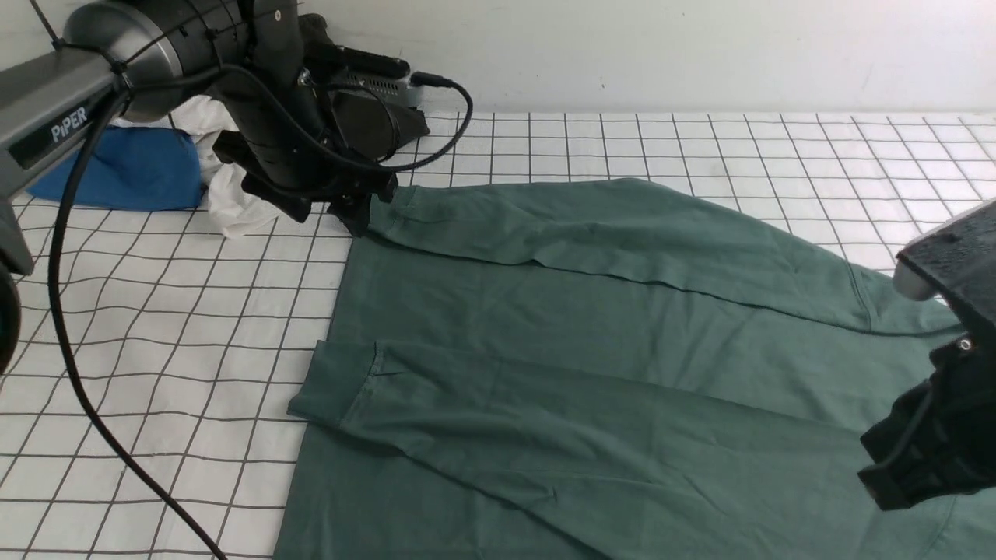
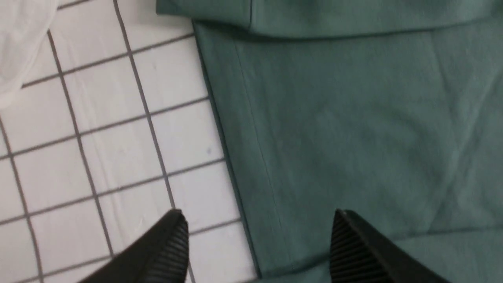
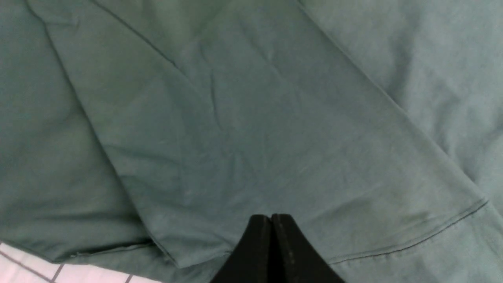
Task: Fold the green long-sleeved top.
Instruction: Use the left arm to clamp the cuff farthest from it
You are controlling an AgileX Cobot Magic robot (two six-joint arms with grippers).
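Green long-sleeved top (image 1: 545, 311) flat on gridded table (image 1: 179, 311) — long axis runs left-right, hem end left, shoulders right, both sleeves laid inward, cuffs left. Sleeve step looks done; body fold next, probably wants both grippers on an edge. Left gripper (image 2: 259, 239) spread, by far cuff; right gripper (image 3: 271, 218) pressed together, above cloth.

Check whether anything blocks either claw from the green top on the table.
Nothing visible does. The left claw, open, hangs over the edge of the green top near the far sleeve's cuff, and the right claw, shut, hovers over its near part. The blue cloth lies off to the left, outside both paths.
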